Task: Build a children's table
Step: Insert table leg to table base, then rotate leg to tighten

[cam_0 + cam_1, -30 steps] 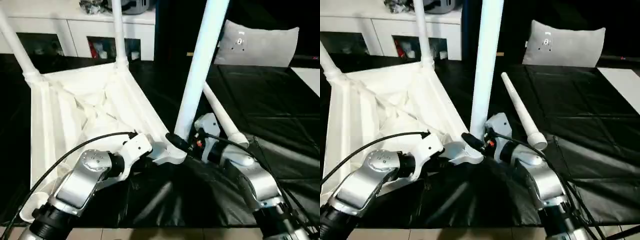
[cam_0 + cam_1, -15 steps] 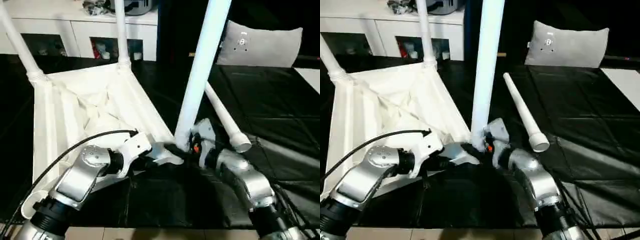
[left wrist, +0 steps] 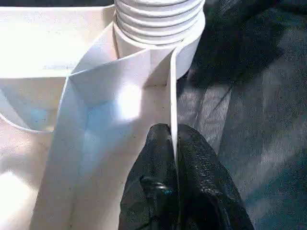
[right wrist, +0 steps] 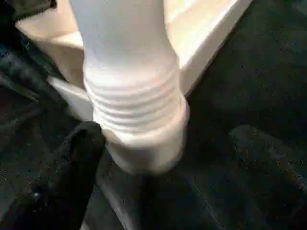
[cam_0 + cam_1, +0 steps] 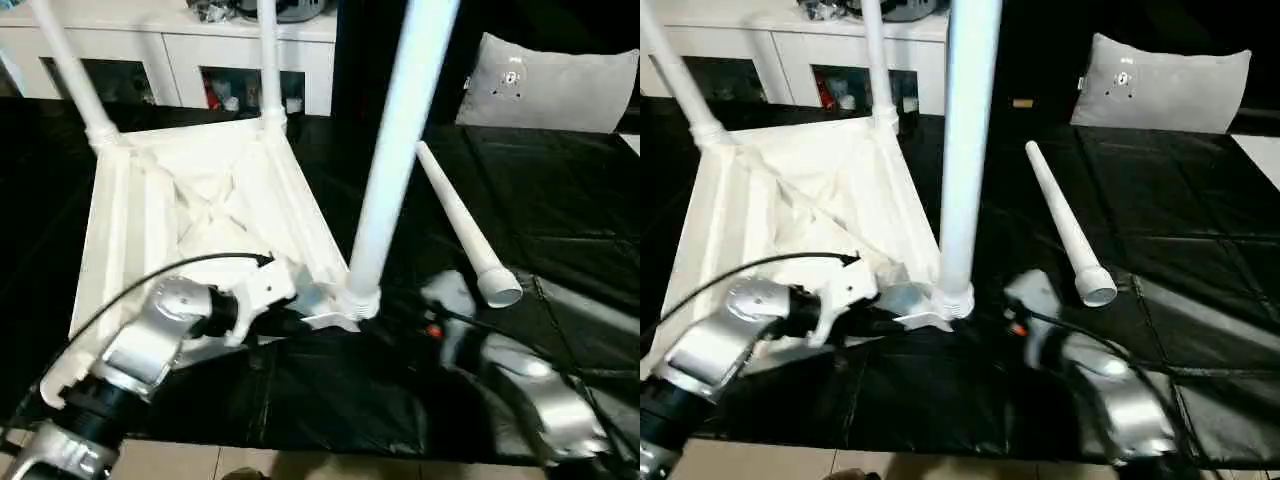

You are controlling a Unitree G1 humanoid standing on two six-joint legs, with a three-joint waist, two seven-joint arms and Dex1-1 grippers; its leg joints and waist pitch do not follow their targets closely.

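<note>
The white table top (image 5: 200, 220) lies upside down on the black cloth, ribs facing up. Two legs (image 5: 70, 70) (image 5: 268, 60) stand in its far corner sockets. A third leg (image 5: 395, 150) stands upright in the near right socket (image 3: 158, 28). A loose leg (image 5: 455, 215) lies on the cloth to the right. My left gripper (image 3: 172, 136) is shut on the thin rim of the table top just beside that near socket. My right gripper (image 4: 168, 143) is open, its fingers (image 4: 79, 143) standing apart on either side of the third leg's ribbed base without touching it.
A white cabinet (image 5: 180, 50) with glass doors stands behind the table top. A grey pillow (image 5: 550, 85) leans at the back right. Black cloth (image 5: 570, 200) covers the work surface, and its front edge (image 5: 300, 440) runs close under my arms.
My right gripper has opened wide and drawn back from the base of the upright leg. My left gripper keeps its hold on the rim. The camera has shifted a little.
</note>
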